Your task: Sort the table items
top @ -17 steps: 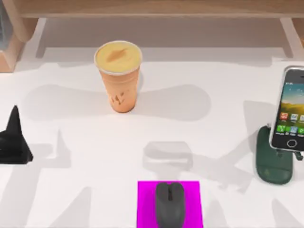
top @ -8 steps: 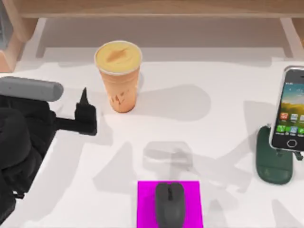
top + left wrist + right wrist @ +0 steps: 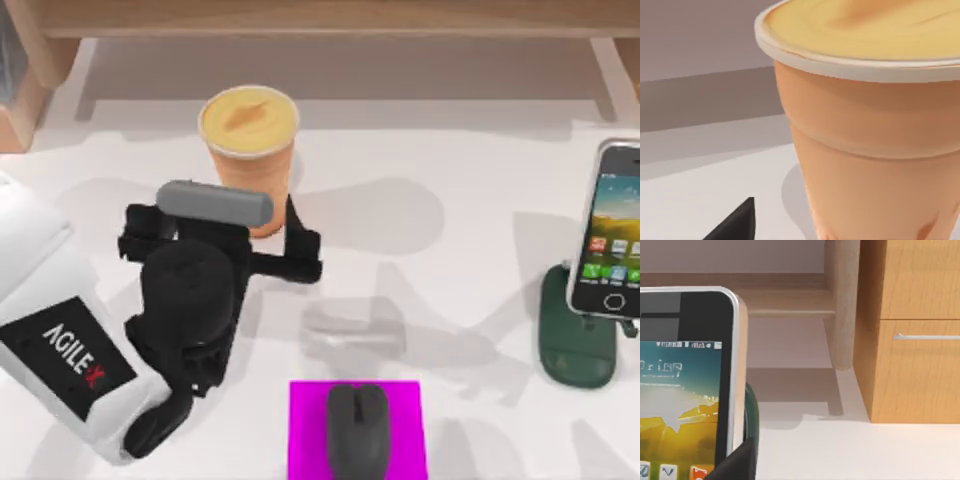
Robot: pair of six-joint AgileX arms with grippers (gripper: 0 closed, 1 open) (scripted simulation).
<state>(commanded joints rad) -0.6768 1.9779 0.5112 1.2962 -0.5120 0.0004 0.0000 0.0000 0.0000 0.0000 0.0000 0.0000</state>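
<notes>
The tall orange cup (image 3: 248, 125) with a yellow top stands upright at the back left of the white table (image 3: 450, 300). My left gripper (image 3: 214, 215) is open around the cup's lower part, and one finger (image 3: 290, 225) stands just right of it. In the left wrist view the cup (image 3: 865, 125) is very near, beside one dark fingertip (image 3: 737, 222). The dark grey mouse (image 3: 357, 430) lies at the front centre. The smartphone (image 3: 612, 235) leans upright at the right edge. My right gripper (image 3: 800, 475) is open close to the phone (image 3: 685, 390).
A magenta square (image 3: 305, 430) lies under the mouse. A dark green stand (image 3: 572, 350) holds the phone. A wooden shelf (image 3: 320, 15) runs along the back. A wooden drawer cabinet (image 3: 910, 330) stands behind the phone.
My left arm has swept in from the table's left edge toward the right and now has its fingers around the cup. The cup, the mouse and the phone have not moved.
</notes>
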